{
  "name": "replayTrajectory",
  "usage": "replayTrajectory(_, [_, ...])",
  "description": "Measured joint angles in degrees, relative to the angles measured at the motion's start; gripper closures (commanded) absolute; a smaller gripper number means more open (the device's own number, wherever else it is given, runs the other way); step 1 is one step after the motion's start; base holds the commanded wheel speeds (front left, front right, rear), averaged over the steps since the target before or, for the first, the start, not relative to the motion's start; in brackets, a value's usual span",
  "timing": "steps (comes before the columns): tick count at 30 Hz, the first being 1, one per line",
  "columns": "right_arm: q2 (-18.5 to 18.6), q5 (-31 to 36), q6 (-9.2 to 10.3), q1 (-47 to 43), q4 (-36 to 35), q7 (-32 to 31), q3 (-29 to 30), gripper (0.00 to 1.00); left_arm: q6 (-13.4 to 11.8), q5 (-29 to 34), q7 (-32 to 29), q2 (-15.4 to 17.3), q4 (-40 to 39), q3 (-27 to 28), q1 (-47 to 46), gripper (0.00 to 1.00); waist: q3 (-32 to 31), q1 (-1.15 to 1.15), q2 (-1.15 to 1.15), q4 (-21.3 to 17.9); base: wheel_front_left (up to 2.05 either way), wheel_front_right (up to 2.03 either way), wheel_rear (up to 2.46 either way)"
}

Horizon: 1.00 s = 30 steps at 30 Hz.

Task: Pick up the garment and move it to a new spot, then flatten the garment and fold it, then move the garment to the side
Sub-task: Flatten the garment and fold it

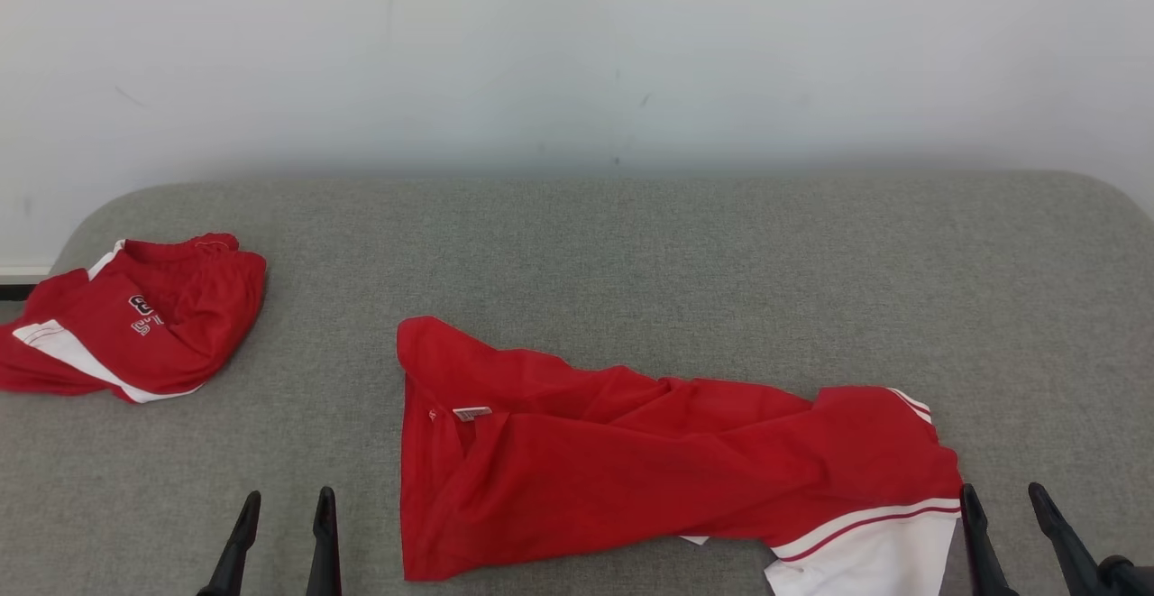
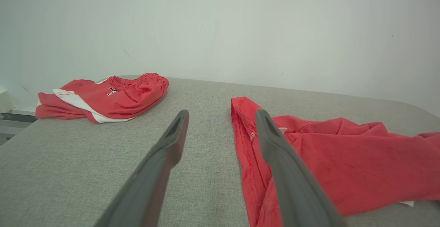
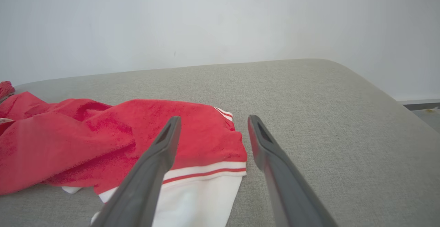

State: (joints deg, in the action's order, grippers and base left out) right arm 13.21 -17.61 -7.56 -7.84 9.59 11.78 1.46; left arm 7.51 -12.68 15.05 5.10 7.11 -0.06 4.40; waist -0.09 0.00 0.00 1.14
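**Wide open on both sides, nothing in hand**

Here's the right gripper [image 1: 1002,488], two dark fingers spread wide and holding nothing, parked at the near right. In its own wrist view, one finger crosses the white hem while the other sits over bare cloth. Over to the left gripper [image 1: 288,493], spread just as wide and empty too, just beside the near left edge. Between them sprawls the crumpled red sports garment with the white striped hem [image 1: 631,461], rumpled along the near side of the grey fabric-covered table [image 1: 631,244]. Far left, well apart, sits a folded red-and-white garment with lettering [image 1: 135,325]. A plain white wall [image 1: 577,55] stands behind.
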Motion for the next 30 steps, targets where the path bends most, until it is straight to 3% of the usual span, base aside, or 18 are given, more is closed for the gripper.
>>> replayTrajectory(14, [-4.3,2.6,0.0,0.5,-2.5,2.9,-0.1,0.0,0.0,0.1,0.0,0.3,-0.1,0.1,0.2,0.0,-0.6,0.0,0.0,0.0,0.0,0.0,0.0])
replayTrajectory(30, [-4.9,2.6,0.0,0.5,-2.0,3.2,-1.6,0.0,0.0,0.4,0.0,0.7,-0.2,0.3,0.3,0.0,-1.1,0.01,0.0,-0.3,0.0,0.0,0.0])
